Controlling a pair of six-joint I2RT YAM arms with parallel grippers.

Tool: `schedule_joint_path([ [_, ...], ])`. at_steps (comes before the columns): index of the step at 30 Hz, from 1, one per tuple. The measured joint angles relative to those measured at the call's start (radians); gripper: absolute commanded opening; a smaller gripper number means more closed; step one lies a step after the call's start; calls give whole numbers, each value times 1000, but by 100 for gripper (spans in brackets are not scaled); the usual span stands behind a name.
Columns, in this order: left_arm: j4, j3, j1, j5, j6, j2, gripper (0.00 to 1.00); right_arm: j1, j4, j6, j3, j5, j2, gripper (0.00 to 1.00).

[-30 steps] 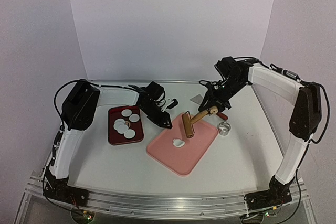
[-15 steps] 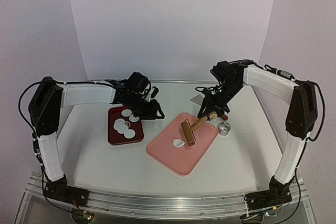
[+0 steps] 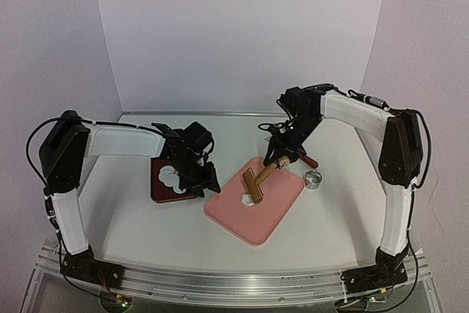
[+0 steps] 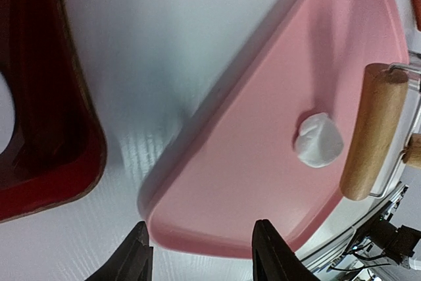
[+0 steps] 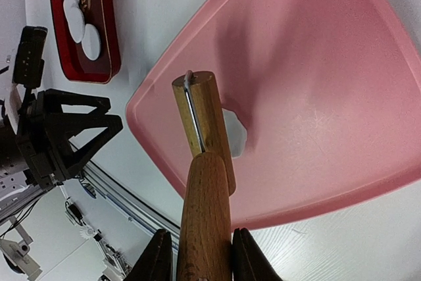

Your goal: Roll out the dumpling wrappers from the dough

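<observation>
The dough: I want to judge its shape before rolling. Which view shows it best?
Left wrist: the dough lies close and unobstructed. Right wrist: the roller partly hides it. Top: only a small white speck.

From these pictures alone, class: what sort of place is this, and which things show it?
Likely a robotics lab bench staged for dough work, not a kitchen: plain white backdrop panels, left arm and right arm bolted to a metal rail, and a pink tray with dough and a wooden roller.

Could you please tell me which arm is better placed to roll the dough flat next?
Right: the right pincer grips the roller, held close beside the dough on the pink board; the left pincer is open and empty.
</observation>
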Motion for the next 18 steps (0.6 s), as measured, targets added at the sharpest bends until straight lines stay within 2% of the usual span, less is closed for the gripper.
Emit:
schedule_joint_path([
  [8,-45,-25,2,4,-10,0,43,10,-61,-8,105,42,92,0],
  [18,-54,-78,2,13,7,2,41,17,-88,-19,110,75,125,0],
])
